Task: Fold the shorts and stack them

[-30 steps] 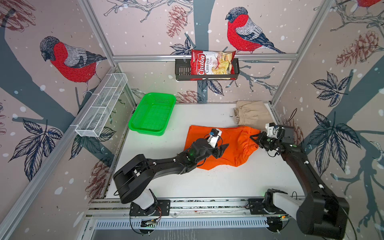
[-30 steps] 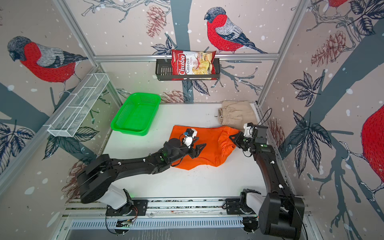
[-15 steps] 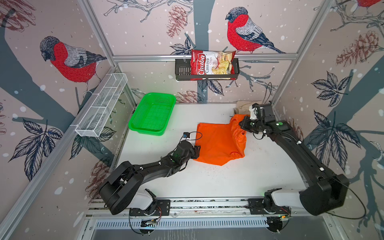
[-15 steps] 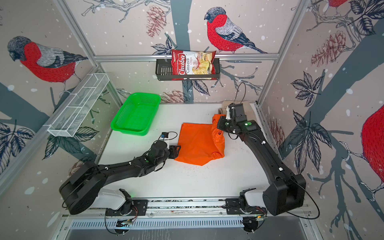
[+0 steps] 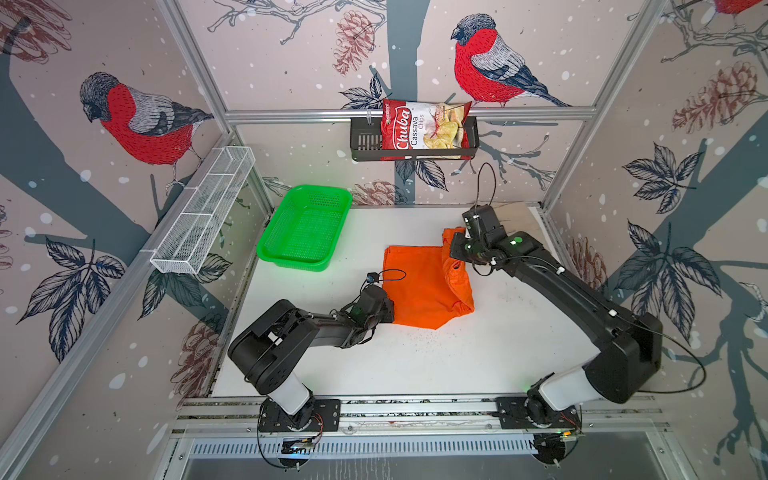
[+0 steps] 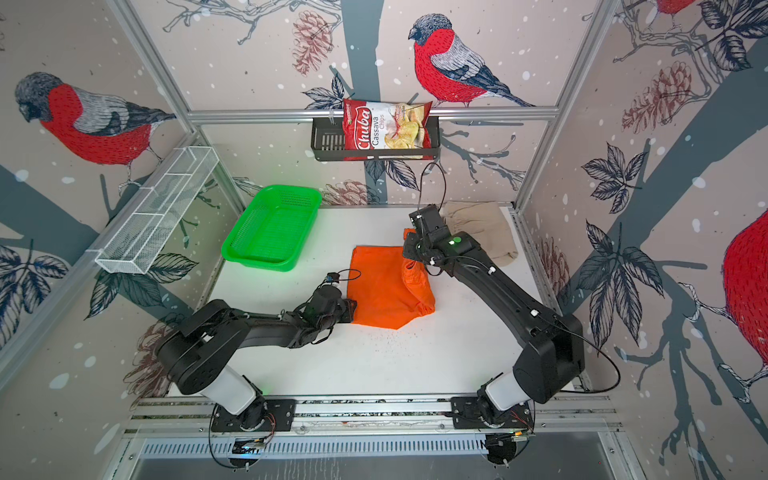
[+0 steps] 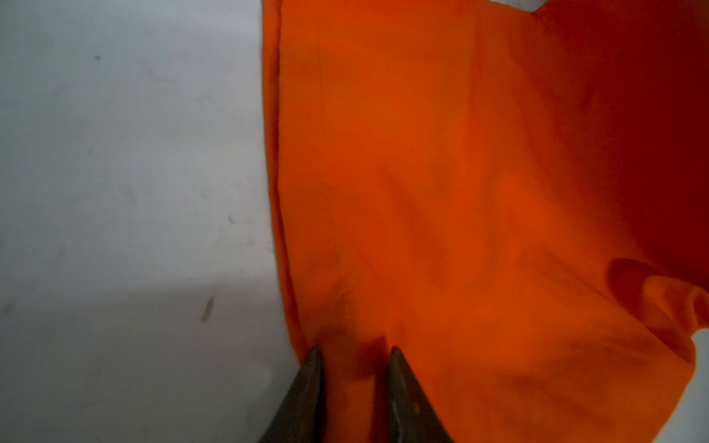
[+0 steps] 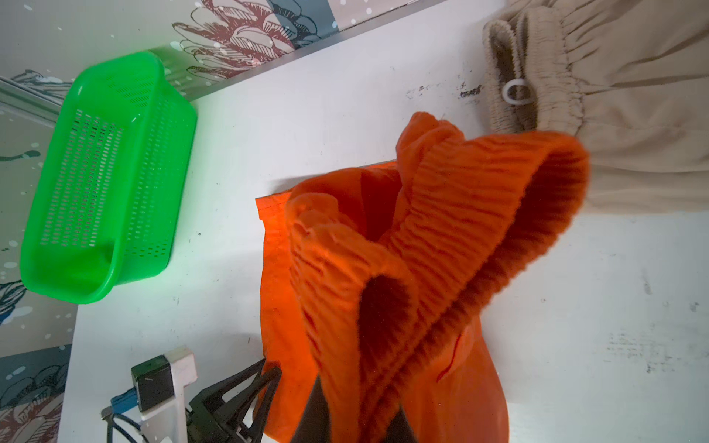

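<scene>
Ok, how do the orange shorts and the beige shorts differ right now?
The orange shorts lie centrally; the beige shorts lie at the back right corner. The right gripper lifts the orange shorts' waistband; no gripper holds the beige shorts. Both have gathered elastic waists.

Top views overhead, sharing whole table [image 5: 457,365], wrist views close on orange shorts [image 7: 460,191]

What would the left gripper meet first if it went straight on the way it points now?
The orange shorts: the left gripper has its tips at the cloth's near edge and points across it. Beyond the cloth, depth is unclear.
</scene>
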Robot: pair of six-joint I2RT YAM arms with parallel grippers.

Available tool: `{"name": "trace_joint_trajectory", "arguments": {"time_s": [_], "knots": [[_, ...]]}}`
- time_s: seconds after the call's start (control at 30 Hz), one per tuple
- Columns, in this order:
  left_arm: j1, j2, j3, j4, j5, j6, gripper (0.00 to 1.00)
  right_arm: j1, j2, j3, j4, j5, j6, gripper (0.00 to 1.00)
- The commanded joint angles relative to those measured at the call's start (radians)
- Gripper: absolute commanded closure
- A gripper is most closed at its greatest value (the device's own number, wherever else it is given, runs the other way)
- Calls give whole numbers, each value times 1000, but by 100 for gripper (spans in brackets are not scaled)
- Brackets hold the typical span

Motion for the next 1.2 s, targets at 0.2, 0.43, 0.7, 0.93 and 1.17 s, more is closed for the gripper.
{"name": "trace_joint_trajectory", "arguments": {"time_s": [0.2,0.43,0.7,0.93,1.17], "knots": [[1,19,6,-50,24,-24,74,98,179,60,115,-35,37,90],[3,-31,-11,-66,-9,-12,74,146,380,84,262,-210,59,90],[3,-146,-23,-159,-41,-26,66,158,549,65,507,-460,110,41],[6,-499,-35,-398,-133,29,63,129,401,18,590,-512,92,34],[7,-735,-41,-347,-151,124,67,7,178,-204,620,-495,51,39]]}}
